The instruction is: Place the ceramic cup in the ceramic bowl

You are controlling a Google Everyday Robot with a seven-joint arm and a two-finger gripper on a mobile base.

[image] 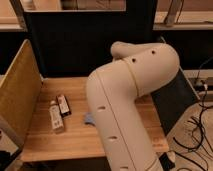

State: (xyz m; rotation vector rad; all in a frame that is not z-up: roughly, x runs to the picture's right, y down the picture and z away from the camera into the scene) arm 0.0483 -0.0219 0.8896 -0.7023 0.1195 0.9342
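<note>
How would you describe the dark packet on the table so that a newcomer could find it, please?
On the light wooden table, left of the big white robot arm, two small items lie together. The dark rectangular packet is farther back; its neighbour is a white tube. The gripper is out of view.

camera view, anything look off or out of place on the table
Nothing is spilled or broken. The oddity is the robot arm filling the middle of the view: it hides the gripper, and no cup or bowl shows. Only a white bottle and a dark packet lie flat on the wooden table, beside a small blue object.
</note>
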